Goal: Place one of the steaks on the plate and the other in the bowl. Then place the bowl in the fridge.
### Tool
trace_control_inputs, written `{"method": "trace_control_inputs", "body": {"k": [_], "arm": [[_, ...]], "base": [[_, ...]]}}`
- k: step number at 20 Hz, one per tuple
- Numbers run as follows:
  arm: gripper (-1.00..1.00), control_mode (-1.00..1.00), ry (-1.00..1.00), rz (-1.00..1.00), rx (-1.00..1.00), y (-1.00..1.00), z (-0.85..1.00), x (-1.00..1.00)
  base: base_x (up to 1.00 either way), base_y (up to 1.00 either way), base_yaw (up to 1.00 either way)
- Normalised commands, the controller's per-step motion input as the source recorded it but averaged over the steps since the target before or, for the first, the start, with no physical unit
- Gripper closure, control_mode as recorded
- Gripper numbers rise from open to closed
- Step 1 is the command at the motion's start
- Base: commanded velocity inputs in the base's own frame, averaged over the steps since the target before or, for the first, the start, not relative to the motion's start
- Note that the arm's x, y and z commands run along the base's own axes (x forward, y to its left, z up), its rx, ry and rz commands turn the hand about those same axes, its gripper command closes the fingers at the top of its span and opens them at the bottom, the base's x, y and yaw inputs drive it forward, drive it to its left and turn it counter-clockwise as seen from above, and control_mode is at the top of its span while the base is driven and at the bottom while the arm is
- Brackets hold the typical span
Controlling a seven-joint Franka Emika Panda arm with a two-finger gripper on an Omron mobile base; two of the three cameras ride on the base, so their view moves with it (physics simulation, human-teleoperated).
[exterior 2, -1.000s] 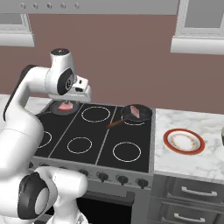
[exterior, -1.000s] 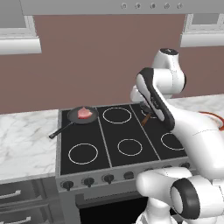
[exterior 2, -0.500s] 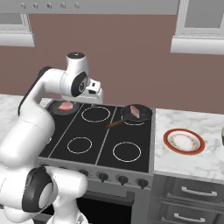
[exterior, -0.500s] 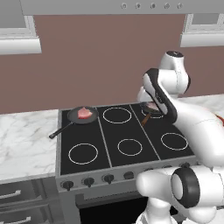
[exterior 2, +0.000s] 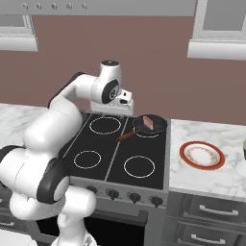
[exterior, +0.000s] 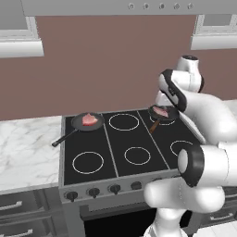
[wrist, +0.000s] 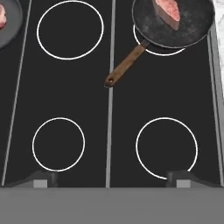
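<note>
While the gripper [wrist: 111, 177] hangs above the stove [wrist: 109, 131] with its jaws spread wide and holding nothing, one steak [wrist: 167, 11] lies in a pan [wrist: 175, 26] ahead and right of it.

The black cooktop [exterior: 125, 148] had six white burner rings and sat in the middle of the kitchen. Behind it rose a plain brown wall [exterior: 111, 60]. To both sides of the cooktop lay a white marble counter [exterior: 28, 148] with grey veins. Below the cooktop's front edge ran a row of dark knobs [exterior 2: 132, 197], and beside them — under the counter — were grey drawers [exterior 2: 206, 211] with pale handles. Above the cooktop hung a grey hood [exterior: 139, 6], with white-framed windows [exterior 2: 218, 24] at each side.
</note>
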Motion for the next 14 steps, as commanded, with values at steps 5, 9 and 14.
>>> {"method": "trace_control_inputs", "body": {"k": [5,9,14], "arm": [[-1.0,-1.0,0.02,-0.01,0.0,-0.34,-0.05,0.44],[-1.0,-1.0,0.0,0.0,-0.01,-0.5,-0.18,0.45],[-1.0,-1.0,0.02,0.0,-0.08,-0.3,-0.3,0.44]], "base": [[0.0,0.0,0.0],[0.0,0.0,0.0],[0.0,0.0,0.0]]}}
